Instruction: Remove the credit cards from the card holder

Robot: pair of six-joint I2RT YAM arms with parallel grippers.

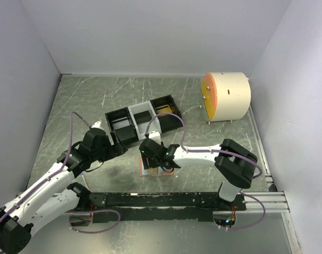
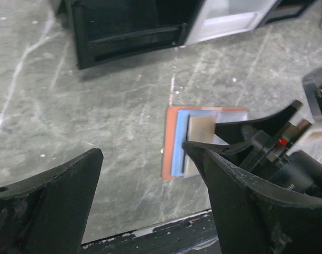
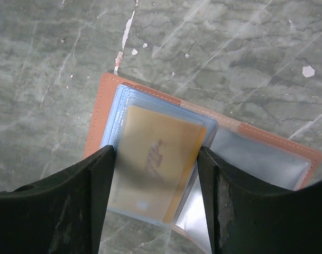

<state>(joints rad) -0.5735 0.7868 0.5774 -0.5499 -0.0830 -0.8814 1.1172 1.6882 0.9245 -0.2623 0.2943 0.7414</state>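
Left wrist view: my left pincer (image 2: 150, 159) hangs wide open, holding nothing. The card holder (image 2: 171, 143) lies open just ahead of it, half hidden by the right pincer (image 3: 156, 152). That one straddles a blurred yellowish credit card (image 3: 161, 132) inside a clear sleeve; whether it grips, I cannot tell. Grey marbled table (image 1: 97, 95), white walls (image 1: 150, 37).

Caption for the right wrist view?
Right pincer straddles a yellow card in the open orange wallet on the grey table.
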